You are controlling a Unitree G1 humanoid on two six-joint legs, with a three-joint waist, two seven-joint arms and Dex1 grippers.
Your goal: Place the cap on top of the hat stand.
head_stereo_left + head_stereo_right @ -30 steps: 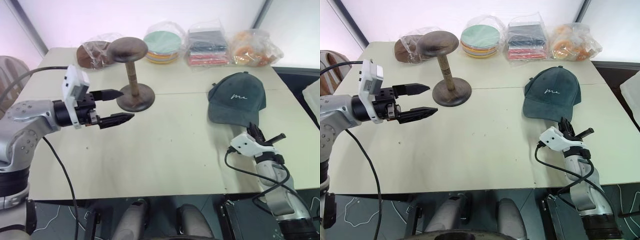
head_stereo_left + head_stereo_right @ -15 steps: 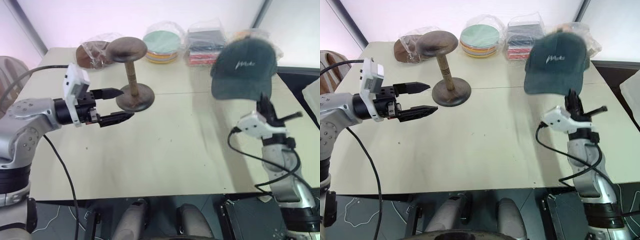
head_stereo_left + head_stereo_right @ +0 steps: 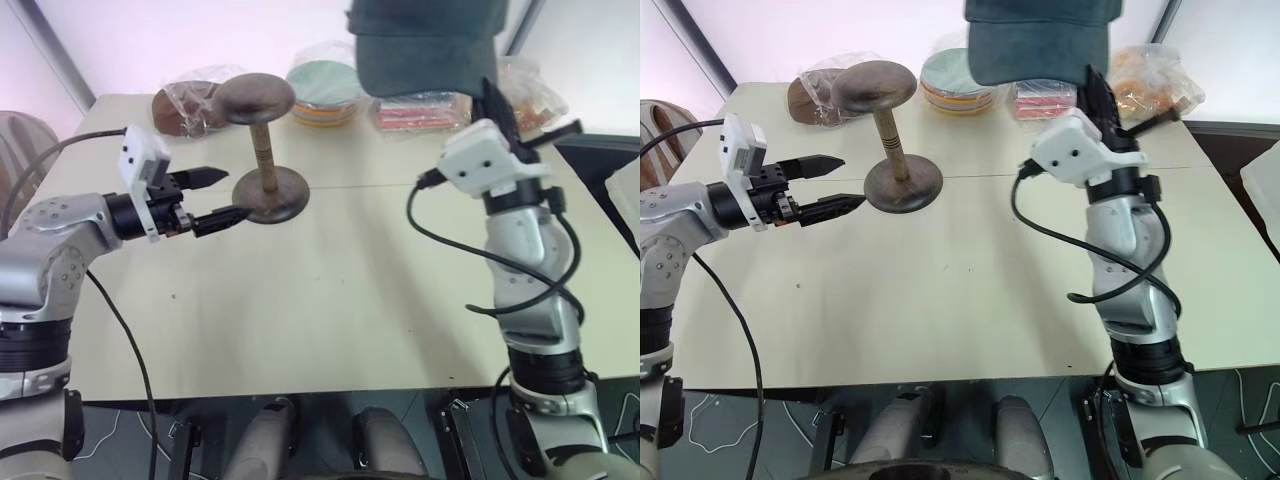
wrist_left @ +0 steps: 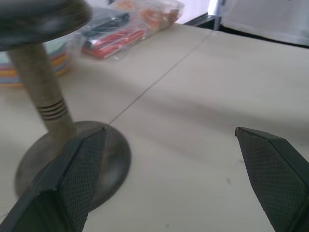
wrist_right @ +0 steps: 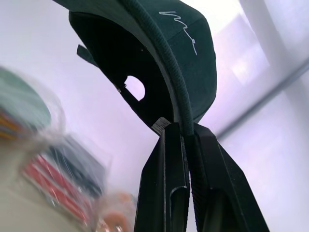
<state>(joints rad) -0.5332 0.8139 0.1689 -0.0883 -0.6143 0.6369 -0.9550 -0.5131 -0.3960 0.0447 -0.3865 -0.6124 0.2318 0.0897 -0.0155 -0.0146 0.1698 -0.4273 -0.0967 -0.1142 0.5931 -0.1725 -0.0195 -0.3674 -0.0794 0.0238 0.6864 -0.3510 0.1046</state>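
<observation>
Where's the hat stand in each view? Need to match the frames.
Left eye view: hat stand, upper left of centre, on the table.
Right eye view: upper left.
Left wrist view: post and base beside one finger.
Right wrist view: not in it.
Shared landmark: bagged stack of coloured discs behind it.

The left arm reaches in level from nine o'clock, its left gripper [image 3: 214,195] pointing toward three o'clock with fingers [image 4: 72,179] spread wide apart. The right arm stands raised, forearm upright, its right gripper [image 5: 186,145] angled toward twelve o'clock with fingers pinched together.
</observation>
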